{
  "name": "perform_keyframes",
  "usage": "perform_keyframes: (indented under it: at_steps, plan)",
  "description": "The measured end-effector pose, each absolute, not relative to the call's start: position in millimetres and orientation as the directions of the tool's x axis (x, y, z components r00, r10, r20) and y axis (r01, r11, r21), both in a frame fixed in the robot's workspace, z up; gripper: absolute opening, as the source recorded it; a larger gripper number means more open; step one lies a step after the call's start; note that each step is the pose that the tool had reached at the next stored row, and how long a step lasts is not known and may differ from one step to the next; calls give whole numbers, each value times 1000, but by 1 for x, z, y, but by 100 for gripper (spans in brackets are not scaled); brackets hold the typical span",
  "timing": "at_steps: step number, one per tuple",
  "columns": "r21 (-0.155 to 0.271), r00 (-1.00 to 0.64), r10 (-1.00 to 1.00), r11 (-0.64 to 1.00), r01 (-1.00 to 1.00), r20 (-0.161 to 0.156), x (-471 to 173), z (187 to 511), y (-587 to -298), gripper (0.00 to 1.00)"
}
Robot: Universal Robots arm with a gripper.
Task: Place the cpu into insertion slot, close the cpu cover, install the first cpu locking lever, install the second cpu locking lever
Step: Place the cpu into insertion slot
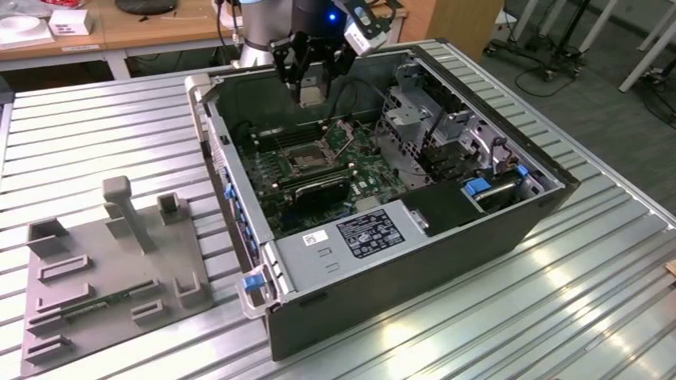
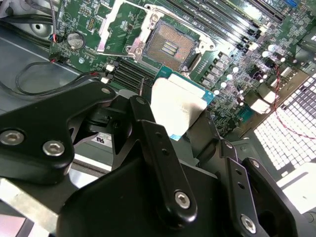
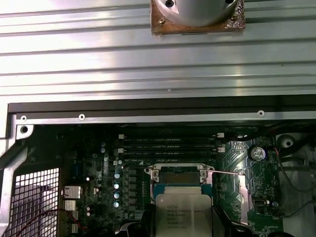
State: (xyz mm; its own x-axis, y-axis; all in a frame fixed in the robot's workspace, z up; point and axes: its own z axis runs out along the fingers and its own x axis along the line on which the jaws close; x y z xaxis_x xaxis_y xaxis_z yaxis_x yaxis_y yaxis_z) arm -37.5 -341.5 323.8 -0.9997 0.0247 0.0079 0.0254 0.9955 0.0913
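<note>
My gripper (image 1: 309, 85) hangs over the open computer case, shut on the cpu (image 1: 309, 96), a small grey square chip. In the second wrist view the cpu (image 2: 174, 103) sits between the black fingers (image 2: 148, 133), above and short of the insertion slot (image 2: 169, 47). The slot is a dark square socket with a silver rim, lying bare on the green motherboard (image 1: 354, 178). The cpu cover (image 2: 109, 22) stands flipped open beside it. In the first wrist view the cpu (image 3: 182, 217) shows its printed face, just in front of the slot (image 3: 177, 174).
The black case (image 1: 444, 237) lies on its side on a ribbed metal table (image 1: 591, 301), its walls ringing the board. Long memory slots (image 3: 168, 143) run beside the socket. A drive cage and cables (image 1: 423, 127) fill the exterior view's right. A grey fixture plate (image 1: 106, 277) lies outside the case.
</note>
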Motion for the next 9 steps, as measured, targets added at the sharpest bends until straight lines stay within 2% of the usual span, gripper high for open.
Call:
perform_keyframes:
  at_steps: [9]
  plan:
    - [91,-1000,25,995,25,8,-37,320,-341,54]
